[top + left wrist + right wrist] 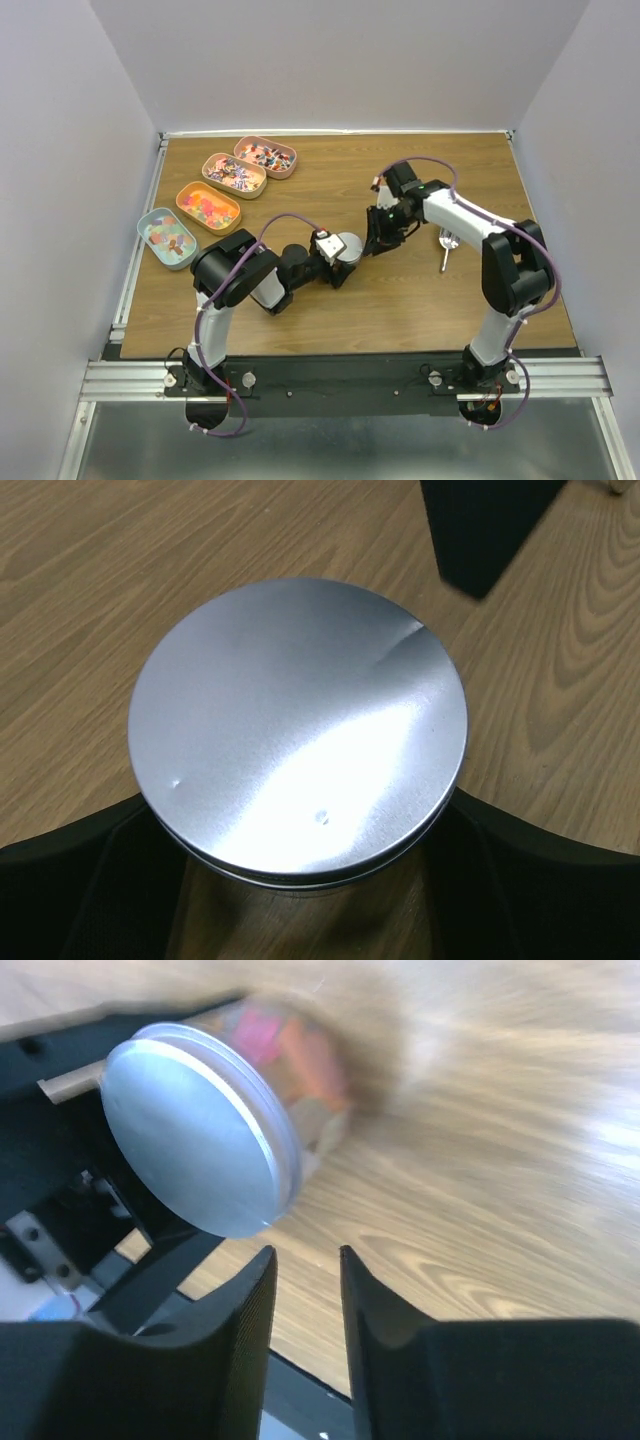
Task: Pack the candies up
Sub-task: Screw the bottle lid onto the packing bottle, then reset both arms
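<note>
**candy jar held in the middle of the table**

from the top: the candies (208, 207) lie in four oval tins (175, 263) set in a row at 10 o'clock on the wooden table (330, 180). near the middle, the left claw (338, 258) hugs a round jar (349, 243) with a silver lid. the right claw (383, 238) sits just beside the jar, at its 3 o'clock. a silver scoop (446, 243) lies flat on the wood, further out the same way.

from the left wrist: the shiny lid (300, 730) fills most of the view. the black fingers (70, 890) curve round the jar at 7 and 5 o'clock, pressed against its sides.

from the right wrist: this view is blurry. the jar is at 10 o'clock, its lid (185, 1130) tipped toward the camera. pink and orange bits (290, 1045) that look like candies show through its clear side. the right claw's two fingers (235, 1340) stand at 6 o'clock with a thin gap between them and nothing in it.
</note>
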`<state>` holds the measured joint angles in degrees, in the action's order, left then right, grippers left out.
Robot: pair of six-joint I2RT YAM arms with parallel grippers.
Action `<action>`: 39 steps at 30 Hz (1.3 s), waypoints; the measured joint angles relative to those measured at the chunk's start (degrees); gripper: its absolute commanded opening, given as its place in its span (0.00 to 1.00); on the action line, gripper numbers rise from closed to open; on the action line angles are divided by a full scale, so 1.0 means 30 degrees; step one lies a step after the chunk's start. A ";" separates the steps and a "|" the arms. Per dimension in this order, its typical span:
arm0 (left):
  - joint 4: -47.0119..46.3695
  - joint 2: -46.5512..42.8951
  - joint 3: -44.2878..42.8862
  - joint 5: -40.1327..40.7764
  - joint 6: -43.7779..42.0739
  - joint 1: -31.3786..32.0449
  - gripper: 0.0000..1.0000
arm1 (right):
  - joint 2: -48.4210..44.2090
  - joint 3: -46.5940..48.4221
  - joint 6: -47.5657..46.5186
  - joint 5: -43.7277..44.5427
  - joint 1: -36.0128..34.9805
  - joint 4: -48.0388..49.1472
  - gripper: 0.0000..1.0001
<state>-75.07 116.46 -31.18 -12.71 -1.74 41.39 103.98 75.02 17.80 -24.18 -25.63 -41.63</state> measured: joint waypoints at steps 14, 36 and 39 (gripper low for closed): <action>0.2922 -0.1676 -0.0459 0.1413 0.0386 0.0000 0.98 | -0.2849 -0.0605 -0.0794 0.0437 0.2120 0.0648 0.74; 0.6717 -0.5275 0.0714 0.1515 0.0503 0.0000 0.98 | -0.0364 -0.0175 -0.0350 -0.0335 0.0685 0.3898 0.81; 0.7526 -0.6885 0.1428 0.1523 0.1064 0.0007 0.98 | -0.1566 -0.0408 -0.0219 0.0714 0.0860 0.4000 0.81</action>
<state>-52.49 95.81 -26.89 -8.14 1.45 41.41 99.29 73.80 17.15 -22.04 -23.05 -29.63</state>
